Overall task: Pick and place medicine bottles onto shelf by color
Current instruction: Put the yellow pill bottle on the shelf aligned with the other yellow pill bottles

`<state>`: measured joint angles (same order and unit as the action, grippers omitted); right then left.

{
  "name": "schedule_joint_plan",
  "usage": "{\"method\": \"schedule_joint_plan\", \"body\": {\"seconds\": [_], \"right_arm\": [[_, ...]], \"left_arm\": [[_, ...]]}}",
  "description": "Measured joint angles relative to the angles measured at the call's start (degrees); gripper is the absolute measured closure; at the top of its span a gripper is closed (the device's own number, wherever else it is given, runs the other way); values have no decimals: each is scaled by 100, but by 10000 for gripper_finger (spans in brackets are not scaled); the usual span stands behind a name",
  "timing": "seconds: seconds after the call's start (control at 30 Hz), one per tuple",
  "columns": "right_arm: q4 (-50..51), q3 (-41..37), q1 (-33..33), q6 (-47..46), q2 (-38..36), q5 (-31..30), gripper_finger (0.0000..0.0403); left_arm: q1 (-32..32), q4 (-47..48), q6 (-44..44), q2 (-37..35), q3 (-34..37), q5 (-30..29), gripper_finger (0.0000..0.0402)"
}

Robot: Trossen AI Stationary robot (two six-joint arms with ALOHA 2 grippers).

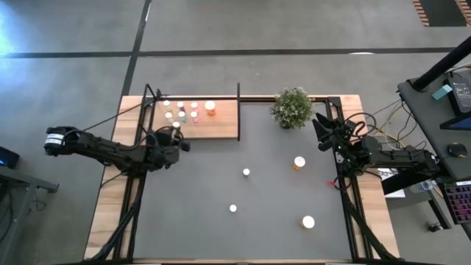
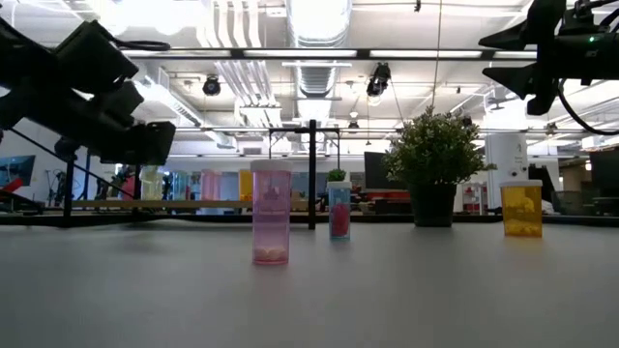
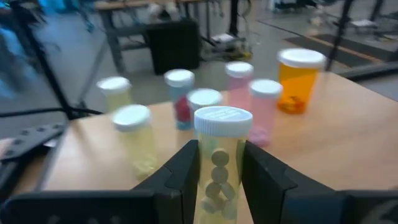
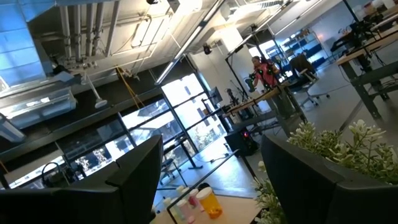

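Medicine bottles are what we are sorting, and we are holding one right now. Our left gripper [image 3: 219, 180] is squeezing a yellow bottle [image 3: 219, 165] with a white cap between its two dark fingers [image 3: 186, 171], and we are seeing round pills inside it. From above, our left gripper [image 1: 171, 142] is sitting at the front edge of the shelf [image 1: 221, 125], the light wood board in the far left part of the table [image 1: 191, 206]. More bottles are already standing on the shelf: a big orange bottle [image 3: 297, 79], two pink bottles [image 3: 265, 109], two bluish bottles [image 3: 180, 96] and other yellow-green bottles [image 3: 134, 137], all upright with white caps. The yellow ones are standing together on one side and the orange one is standing on the other side, with the pink ones between. Four bottles are still waiting out on the dark table top: a pink bottle [image 2: 271, 213], a bluish bottle with pink inside [image 2: 339, 211], an orange bottle [image 2: 522, 208], and one more near the front right [image 1: 308, 221]. They are standing well apart from each other. Our right gripper [image 4: 208, 180] is waiting up in the air on the right side of the table, next to the green potted plant [image 1: 291, 107], and its fingers are spread wide with nothing between them.
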<state>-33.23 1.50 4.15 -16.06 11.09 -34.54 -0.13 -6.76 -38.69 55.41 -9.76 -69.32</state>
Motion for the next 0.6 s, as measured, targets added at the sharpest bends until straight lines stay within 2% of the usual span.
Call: {"method": "schedule_joint_plan", "body": {"seconds": [0.17,0.37,0.6], "right_arm": [[0,0,1,1,-2,2,142],[-1,0,-1,-1,0,2,142],[0,0,0,0,-1,1,142]], "left_arm": [[-1,-21,-8,-10,165,-457,315],[-6,-5,-759,-1,373,-465,315],[1,22,-905,1,544,-631,315]]}}
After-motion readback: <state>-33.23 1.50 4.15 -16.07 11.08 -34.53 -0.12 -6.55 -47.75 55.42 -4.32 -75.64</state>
